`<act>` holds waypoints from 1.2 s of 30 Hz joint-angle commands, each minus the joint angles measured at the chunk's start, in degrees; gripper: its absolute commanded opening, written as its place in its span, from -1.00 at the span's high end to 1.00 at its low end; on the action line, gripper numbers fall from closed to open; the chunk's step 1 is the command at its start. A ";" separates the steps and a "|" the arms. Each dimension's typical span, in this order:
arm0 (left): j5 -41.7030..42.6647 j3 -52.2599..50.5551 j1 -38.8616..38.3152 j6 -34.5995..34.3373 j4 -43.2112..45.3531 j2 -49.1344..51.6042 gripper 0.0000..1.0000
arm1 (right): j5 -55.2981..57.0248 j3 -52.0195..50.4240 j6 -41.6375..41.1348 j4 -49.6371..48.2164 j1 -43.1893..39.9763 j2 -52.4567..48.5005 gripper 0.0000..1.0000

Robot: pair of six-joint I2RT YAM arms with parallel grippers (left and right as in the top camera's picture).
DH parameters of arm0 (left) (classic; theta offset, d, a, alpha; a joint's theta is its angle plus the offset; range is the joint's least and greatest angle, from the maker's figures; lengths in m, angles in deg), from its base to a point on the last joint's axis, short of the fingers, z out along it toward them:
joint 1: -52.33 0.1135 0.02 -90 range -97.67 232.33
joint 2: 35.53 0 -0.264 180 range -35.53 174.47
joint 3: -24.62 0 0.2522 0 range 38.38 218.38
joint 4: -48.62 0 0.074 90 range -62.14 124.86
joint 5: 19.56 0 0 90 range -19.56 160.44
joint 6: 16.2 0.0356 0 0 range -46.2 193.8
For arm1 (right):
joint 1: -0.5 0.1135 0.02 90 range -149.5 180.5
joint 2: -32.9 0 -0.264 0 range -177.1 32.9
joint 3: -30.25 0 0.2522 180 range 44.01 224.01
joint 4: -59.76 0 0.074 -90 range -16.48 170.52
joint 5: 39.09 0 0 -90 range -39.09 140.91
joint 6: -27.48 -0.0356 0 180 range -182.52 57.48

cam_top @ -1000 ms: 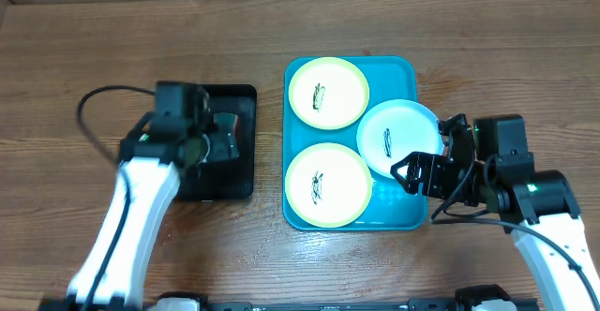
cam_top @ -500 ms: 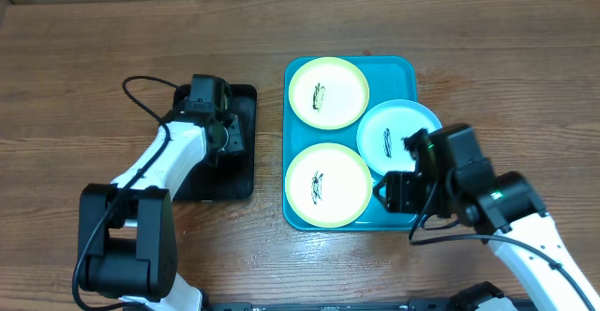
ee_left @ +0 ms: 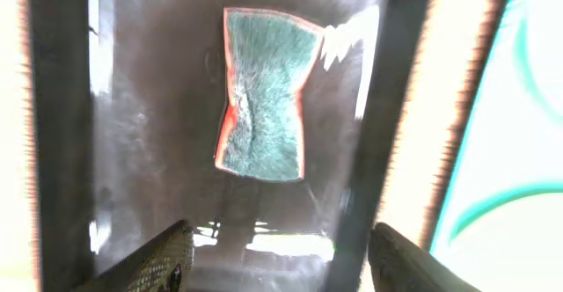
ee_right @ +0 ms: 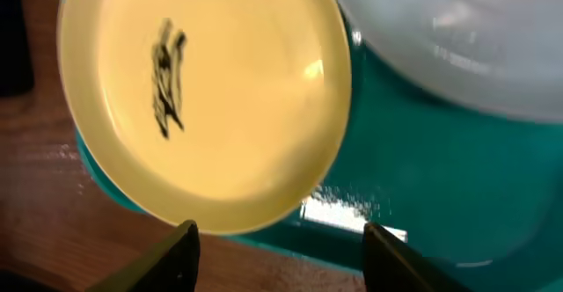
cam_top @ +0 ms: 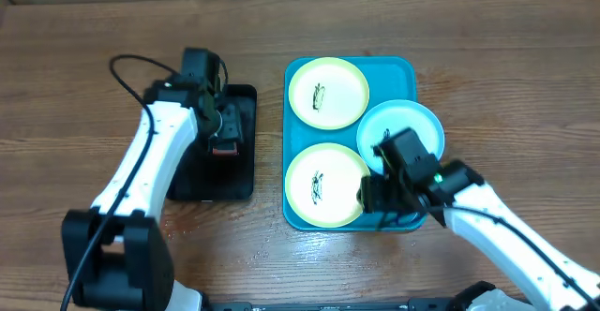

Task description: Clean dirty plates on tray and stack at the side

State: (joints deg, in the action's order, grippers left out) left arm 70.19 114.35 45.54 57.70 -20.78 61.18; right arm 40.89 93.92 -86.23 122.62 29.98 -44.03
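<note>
Yellow-green plate [ee_right: 207, 98] just ahead of right gripper [ee_right: 280, 239] (jaws apart)

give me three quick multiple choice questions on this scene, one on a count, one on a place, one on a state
1. How many plates sit on the turquoise tray?
A two
B three
C four

2. The sponge lies on:
A the turquoise tray
B a plate
C the black tray

3. The right gripper is:
A open
B shut on a plate
C shut on the sponge

Answers
1 B: the overhead view shows two yellow-green and one blue-white.
2 C: the left wrist view shows it flat on the black surface.
3 A: its jaws stand apart at the near yellow-green plate's rim, clamping nothing.
</note>
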 commanded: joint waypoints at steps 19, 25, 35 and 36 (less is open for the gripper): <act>-0.31 0.85 -0.44 0.24 12.20 13.46 -0.12 | 2.91 10.05 1.66 3.82 -3.72 -8.72 -0.21; 1.14 0.85 -0.55 -1.07 11.98 19.76 0.56 | 2.91 10.05 1.66 3.50 -3.72 -8.72 -0.21; 1.77 1.09 -0.55 -2.43 3.28 17.94 0.92 | 2.91 10.05 1.66 4.02 -3.72 -8.72 -0.21; 1.75 1.09 -0.55 -2.40 2.36 17.31 0.92 | 2.91 10.05 1.66 4.17 -3.72 -8.72 -0.21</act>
State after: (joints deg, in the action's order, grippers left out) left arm 70.43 116.01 45.54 56.74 -16.39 79.41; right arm 43.44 103.62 -84.94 126.75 26.15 -53.21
